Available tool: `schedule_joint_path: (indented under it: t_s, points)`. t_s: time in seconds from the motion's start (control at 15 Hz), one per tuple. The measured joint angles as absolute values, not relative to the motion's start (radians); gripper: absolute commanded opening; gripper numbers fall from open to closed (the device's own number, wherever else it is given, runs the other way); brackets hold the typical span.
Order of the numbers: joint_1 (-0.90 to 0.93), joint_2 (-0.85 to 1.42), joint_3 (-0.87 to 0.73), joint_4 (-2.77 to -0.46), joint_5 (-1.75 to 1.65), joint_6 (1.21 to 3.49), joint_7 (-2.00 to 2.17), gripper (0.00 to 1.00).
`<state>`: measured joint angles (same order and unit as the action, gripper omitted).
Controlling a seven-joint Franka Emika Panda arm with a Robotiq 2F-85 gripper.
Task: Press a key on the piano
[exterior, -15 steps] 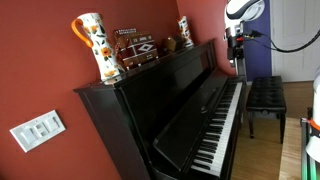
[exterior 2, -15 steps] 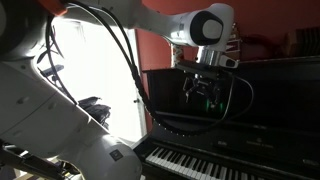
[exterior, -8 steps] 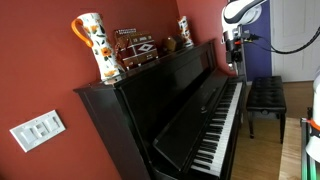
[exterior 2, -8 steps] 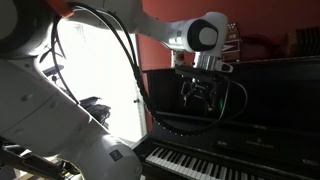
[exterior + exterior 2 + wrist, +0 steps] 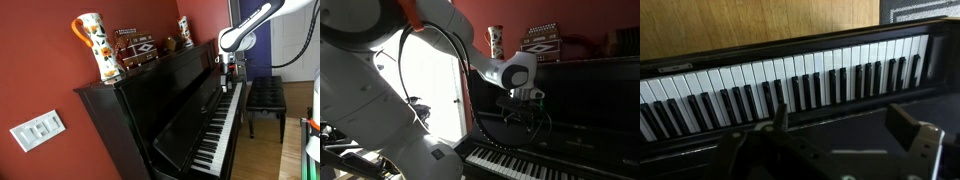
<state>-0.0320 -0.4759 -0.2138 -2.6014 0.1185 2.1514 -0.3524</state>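
The glossy black upright piano (image 5: 150,100) stands against the red wall, its row of white and black keys (image 5: 224,118) exposed. The keys also show in an exterior view (image 5: 515,165) and run across the wrist view (image 5: 790,88). My gripper (image 5: 228,74) hangs a little above the far end of the keyboard, and it also shows in an exterior view (image 5: 526,120). In the wrist view my gripper (image 5: 845,125) is open and empty, one fingertip (image 5: 780,117) on the left and the other on the right, with the keys just beyond them.
On the piano top stand a patterned vase (image 5: 92,45), a small accordion-like box (image 5: 135,50) and a second, smaller patterned vase (image 5: 184,32). A black tufted bench (image 5: 265,95) sits in front of the piano. A light switch plate (image 5: 38,128) is on the wall.
My arm has come down from in front of the piano's upper panel to just over the far end of the keyboard. The gripper has stayed open.
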Motion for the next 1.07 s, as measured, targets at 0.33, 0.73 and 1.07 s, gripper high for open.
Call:
schedule_joint_path:
  t_s: [0.33, 0.73, 1.07]
  points:
    - [-0.021, -0.411, -0.213, -2.651, 0.148, 2.247, -0.395, 1.00]
    - [-0.022, -0.420, -0.213, -2.644, 0.148, 2.247, -0.395, 1.00]
    - [-0.019, -0.367, -0.209, -2.650, 0.145, 2.283, -0.408, 1.00]
